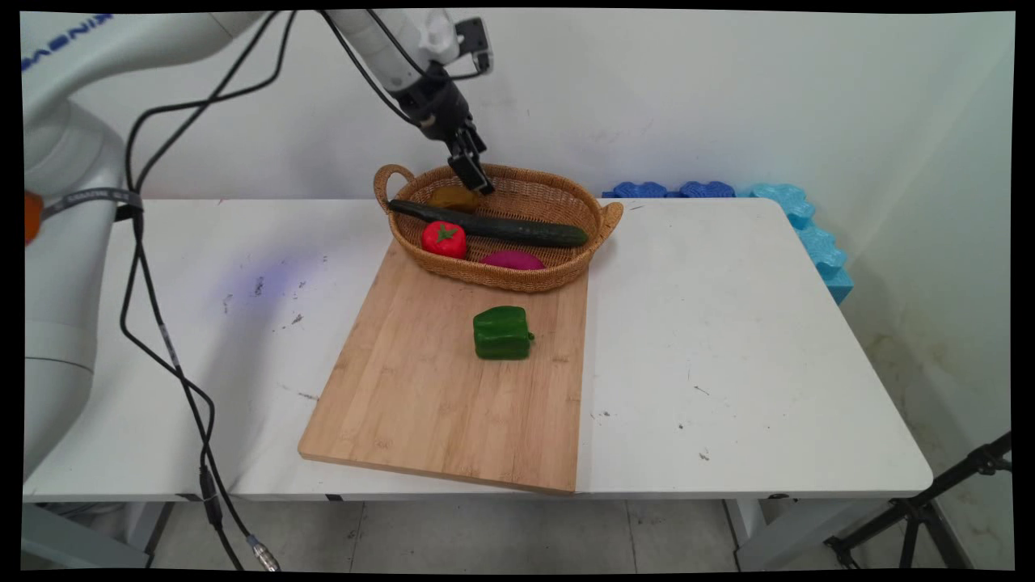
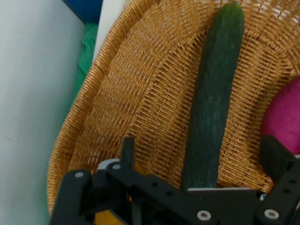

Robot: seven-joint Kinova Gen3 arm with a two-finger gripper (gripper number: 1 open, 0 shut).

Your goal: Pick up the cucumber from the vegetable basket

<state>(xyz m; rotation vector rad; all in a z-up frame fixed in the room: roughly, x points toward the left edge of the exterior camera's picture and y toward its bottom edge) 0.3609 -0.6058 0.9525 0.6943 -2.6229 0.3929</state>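
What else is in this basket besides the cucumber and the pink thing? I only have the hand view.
Observer: A red tomato lies in the wicker basket, on the near side of the cucumber, toward its left end.
Operator: Anything outside the basket?
Observer: A green bell pepper sits on a wooden cutting board in front of the basket.
Operator: Where is the pincer over the basket?
Observer: The pincer is over the basket's far-left part, next to a brownish-yellow item behind the cucumber.
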